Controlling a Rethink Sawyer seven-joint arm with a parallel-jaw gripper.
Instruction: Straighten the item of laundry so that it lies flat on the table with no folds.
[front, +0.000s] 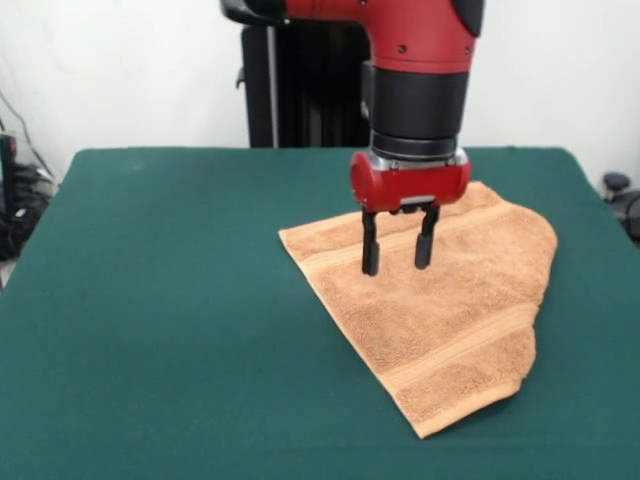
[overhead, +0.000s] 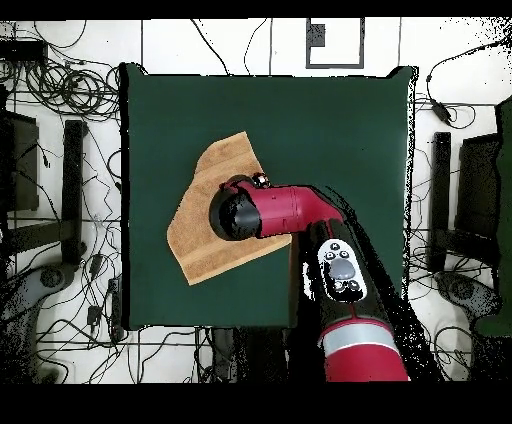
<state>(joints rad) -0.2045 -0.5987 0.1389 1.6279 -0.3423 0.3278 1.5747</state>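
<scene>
On the right half of the table (front: 150, 300), as the front view has it, we see the towel (front: 450, 320) lying in a rough triangle — one side doubled over, its ribbed bands running slantwise. Directly above its middle, near its left edge, hangs the gripper (front: 398, 255), jaws spread, the tips over the cloth; whether they touch it we cannot tell. Overhead, the red arm (overhead: 300, 215) covers the towel's middle.

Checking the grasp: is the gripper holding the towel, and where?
Nothing is held. The gripper hangs open above the towel, fingers apart and empty.
</scene>
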